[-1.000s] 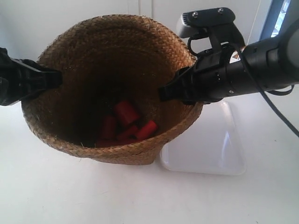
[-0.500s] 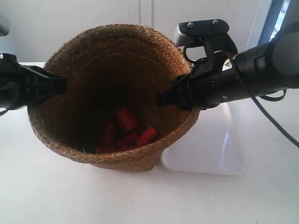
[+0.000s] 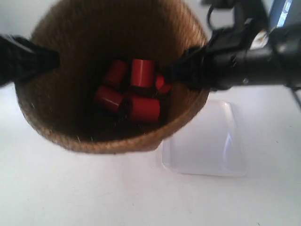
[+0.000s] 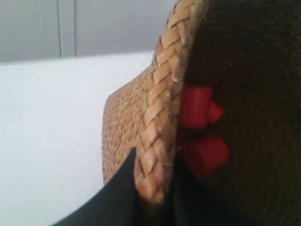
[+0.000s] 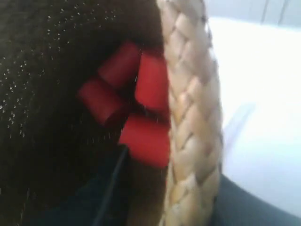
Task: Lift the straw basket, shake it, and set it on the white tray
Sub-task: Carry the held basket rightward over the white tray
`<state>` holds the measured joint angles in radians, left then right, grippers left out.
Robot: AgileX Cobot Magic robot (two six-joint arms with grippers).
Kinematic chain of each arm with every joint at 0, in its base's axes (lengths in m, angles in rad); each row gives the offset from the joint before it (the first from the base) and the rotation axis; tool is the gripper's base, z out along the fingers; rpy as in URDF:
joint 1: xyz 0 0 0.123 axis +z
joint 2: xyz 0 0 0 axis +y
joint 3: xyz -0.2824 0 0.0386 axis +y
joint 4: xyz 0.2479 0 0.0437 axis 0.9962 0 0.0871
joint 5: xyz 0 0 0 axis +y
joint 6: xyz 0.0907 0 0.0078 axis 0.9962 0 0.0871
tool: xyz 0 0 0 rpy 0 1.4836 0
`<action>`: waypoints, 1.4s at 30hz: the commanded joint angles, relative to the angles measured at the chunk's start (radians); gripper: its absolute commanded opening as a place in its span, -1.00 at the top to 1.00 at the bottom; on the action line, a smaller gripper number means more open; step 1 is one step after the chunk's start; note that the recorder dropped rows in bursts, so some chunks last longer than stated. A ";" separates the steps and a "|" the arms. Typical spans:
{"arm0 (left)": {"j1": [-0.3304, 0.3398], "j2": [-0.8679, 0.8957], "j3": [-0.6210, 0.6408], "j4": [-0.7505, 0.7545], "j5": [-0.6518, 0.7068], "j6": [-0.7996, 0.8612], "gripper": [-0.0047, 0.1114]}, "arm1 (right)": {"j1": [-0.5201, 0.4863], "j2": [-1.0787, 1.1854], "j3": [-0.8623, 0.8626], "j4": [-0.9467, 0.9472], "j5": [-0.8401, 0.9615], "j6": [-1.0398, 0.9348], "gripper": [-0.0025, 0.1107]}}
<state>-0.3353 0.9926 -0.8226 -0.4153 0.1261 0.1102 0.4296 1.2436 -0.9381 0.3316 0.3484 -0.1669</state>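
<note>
From the exterior view, the straw basket looms large and blurred, its wide round mouth tipped toward the camera. Its brown woven wall is pale outside and dark within. 5 red cylinders lie bunched on the inside. The gripper at the exterior view's left and the gripper at the exterior view's right meet the rim on opposite sides. The basket's base is lifted off the table. The white tray lies flat on the table, glossy and bare, its far left corner tucked under the basket's rim in the picture.

In the left wrist view, the left gripper is clamped over the thick braided rim, 1 black finger outside and 1 inside.

In the right wrist view, the right gripper pinches the pale braid likewise, with the red cylinders just beyond.
</note>
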 commanded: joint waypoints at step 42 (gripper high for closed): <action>-0.025 -0.026 -0.075 0.102 0.072 -0.080 0.92 | 0.059 0.052 -0.108 -0.036 0.162 0.032 0.96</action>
<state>-0.3489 0.9790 -0.8836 -0.3130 0.2268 0.0000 0.4828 1.2911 -1.0383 0.2981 0.5211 -0.1128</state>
